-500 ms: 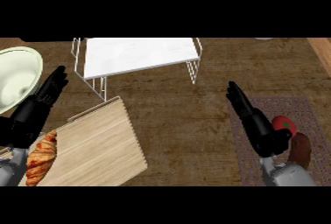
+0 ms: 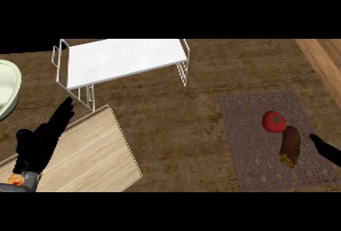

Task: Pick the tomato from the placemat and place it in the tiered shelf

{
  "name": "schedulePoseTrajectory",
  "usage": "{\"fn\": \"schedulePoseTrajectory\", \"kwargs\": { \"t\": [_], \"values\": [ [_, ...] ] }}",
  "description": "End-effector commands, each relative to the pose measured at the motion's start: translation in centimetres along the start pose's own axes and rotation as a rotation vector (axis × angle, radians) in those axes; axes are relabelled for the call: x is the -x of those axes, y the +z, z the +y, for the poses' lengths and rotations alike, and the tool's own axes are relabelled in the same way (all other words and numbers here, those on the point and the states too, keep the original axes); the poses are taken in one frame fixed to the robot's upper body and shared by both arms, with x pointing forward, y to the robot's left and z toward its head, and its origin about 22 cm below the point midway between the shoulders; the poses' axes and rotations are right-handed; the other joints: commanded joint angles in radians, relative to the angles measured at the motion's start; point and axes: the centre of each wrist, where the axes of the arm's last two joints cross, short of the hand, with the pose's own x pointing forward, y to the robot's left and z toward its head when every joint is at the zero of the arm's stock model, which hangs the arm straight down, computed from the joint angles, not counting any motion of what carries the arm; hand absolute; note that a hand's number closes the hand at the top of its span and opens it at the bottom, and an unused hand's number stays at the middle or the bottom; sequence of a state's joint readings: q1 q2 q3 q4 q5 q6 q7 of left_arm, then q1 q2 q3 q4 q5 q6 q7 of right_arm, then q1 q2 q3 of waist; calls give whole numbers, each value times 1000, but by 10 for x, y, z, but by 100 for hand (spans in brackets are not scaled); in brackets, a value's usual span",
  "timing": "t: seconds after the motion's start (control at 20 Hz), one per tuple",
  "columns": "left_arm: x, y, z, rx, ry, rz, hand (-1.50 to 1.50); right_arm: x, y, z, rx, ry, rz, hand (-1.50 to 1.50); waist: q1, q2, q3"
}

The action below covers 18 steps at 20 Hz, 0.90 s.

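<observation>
Two hands show in the head view. At the lower left, the left hand (image 2: 40, 144) lies over the far edge of a wooden board (image 2: 93, 158). Its fingers are straight and slightly spread, pointing up and to the right, and it holds nothing. At the right edge, the right hand (image 2: 328, 150) shows only as a small black part over the border of the placemat (image 2: 250, 158). Whether it is open or closed cannot be told.

On the upper right part of the placemat rests the tomato (image 2: 274, 121), red with a green stem mark on top. Just below it on the same mat lies a brown oblong item (image 2: 290, 144); whether the two touch cannot be told.

At the upper left of the counter (image 2: 173, 117) stands the tiered shelf (image 2: 126, 61), a white top level on a wire frame, well apart from the tomato. A pale bowl (image 2: 6, 88) shows at the left edge, near the shelf.
</observation>
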<state>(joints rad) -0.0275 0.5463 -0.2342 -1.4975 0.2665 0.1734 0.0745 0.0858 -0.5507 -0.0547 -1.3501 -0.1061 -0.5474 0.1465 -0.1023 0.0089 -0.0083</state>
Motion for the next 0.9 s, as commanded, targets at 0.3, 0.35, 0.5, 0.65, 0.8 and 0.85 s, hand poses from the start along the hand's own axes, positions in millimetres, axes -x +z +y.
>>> {"fn": "schedulePoseTrajectory", "kwargs": {
  "t": [0.3,0.35,0.5,0.65,0.8,0.85],
  "values": [
    [30,8,-31,93,45,62,0,12,32,-50,121,-149,-72,-150,86,-11,8],
    [37,7,-48,108,33,53,0,7,20,-44,106,-138,-98,-150,92,-9,8],
    [50,-1,-51,112,28,48,0,-29,42,-42,8,-93,-57,-150,91,-8,6],
    [31,-2,-48,117,26,46,0,-60,45,-32,-110,-15,56,-150,106,-6,4],
    [26,-3,-49,135,17,31,0,-68,38,-44,-123,240,139,-150,128,0,1],
    [36,0,-59,131,26,39,0,-53,40,-48,-120,365,168,-150,126,6,-1]
  ]
}}
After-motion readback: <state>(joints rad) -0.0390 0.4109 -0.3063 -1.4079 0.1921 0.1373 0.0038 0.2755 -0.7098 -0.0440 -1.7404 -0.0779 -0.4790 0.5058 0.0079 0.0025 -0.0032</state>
